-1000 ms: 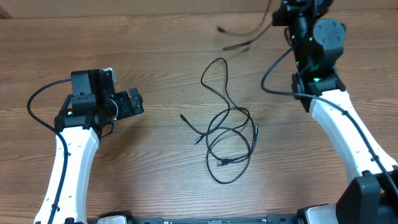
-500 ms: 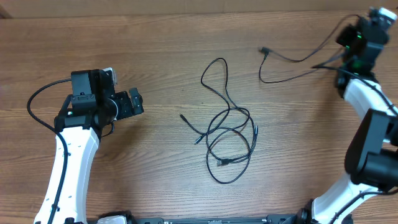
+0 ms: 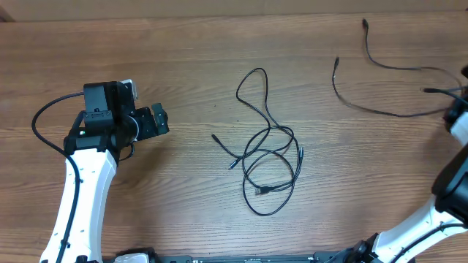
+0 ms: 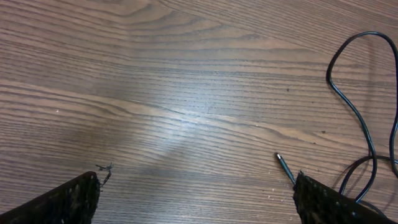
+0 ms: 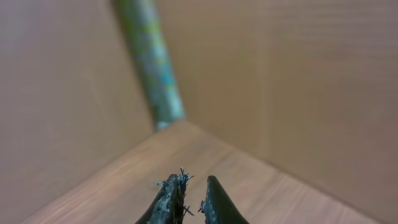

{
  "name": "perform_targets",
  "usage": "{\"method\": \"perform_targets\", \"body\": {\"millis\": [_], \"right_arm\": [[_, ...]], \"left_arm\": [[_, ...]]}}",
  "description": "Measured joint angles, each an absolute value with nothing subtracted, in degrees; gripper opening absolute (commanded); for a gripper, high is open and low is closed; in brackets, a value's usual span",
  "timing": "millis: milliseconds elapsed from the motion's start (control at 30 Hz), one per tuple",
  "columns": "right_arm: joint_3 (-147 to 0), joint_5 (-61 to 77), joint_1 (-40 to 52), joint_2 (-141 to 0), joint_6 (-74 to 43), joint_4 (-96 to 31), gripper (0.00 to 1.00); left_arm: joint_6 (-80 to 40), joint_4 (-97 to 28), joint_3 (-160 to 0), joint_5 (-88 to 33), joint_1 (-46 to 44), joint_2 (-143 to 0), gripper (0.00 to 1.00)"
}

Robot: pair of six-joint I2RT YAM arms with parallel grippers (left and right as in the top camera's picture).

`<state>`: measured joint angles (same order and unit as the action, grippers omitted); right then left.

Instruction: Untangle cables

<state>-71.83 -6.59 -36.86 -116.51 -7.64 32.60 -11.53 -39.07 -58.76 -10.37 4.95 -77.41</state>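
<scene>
Overhead: my left gripper [image 3: 161, 121] hangs wide open above the brown wood-grain table [image 3: 183, 212], gripping nothing. It's well left of the tangled thin black cables [image 3: 270, 157] looped mid-table. A loose thin black cord [image 3: 380, 111] lies top right, near my right arm [image 3: 457, 128].

Left wrist: my black fingertips [image 4: 68, 199] sit far apart, and 1 silver-tipped plug end [image 4: 283, 165] lies just beside the right tip.

Right wrist: my right gripper [image 5: 191, 194] is narrow, just a slit. It's not fully closed.
</scene>
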Motion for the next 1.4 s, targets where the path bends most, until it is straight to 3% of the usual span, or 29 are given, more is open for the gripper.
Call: {"method": "perform_targets", "body": {"millis": [100,133,167,333,567,800,1100,1400], "right_arm": [[-71.8,-6.5,-39.4,-116.9,-7.5,32.2,0.37],[-71.9,-6.0,-40.2,-117.2,-7.6,31.7,0.60],[-71.9,-5.7,-40.6,-117.4,-7.5,31.3,1.00],[-71.9,1.5,-41.2,-118.0,-7.6,30.7,1.00],[-72.0,24.7,-41.1,-118.0,-8.6,29.8,1.00],[-72.0,36.6,-40.7,-115.4,-12.5,9.1,1.00],[-72.4,34.7,-35.7,-105.2,-5.9,-21.1,1.00],[-72.4,19.4,-24.4,-105.0,-2.5,-35.0,1.00]], "left_arm": [[-11.5,-39.1,-58.8,-10.4,5.0,-77.4,1.00],[-11.5,-39.1,-58.8,-10.4,5.0,-77.4,1.00],[-11.5,-39.1,-58.8,-10.4,5.0,-77.4,0.99],[-11.5,-39.1,-58.8,-10.4,5.0,-77.4,1.00],[-11.5,-39.1,-58.8,-10.4,5.0,-77.4,1.00],[-11.5,-39.1,-58.8,-10.4,5.0,-77.4,0.99],[-11.5,-39.1,-58.8,-10.4,5.0,-77.4,1.00],[-11.5,-39.1,-58.8,-10.4,5.0,-77.4,0.99]]}}
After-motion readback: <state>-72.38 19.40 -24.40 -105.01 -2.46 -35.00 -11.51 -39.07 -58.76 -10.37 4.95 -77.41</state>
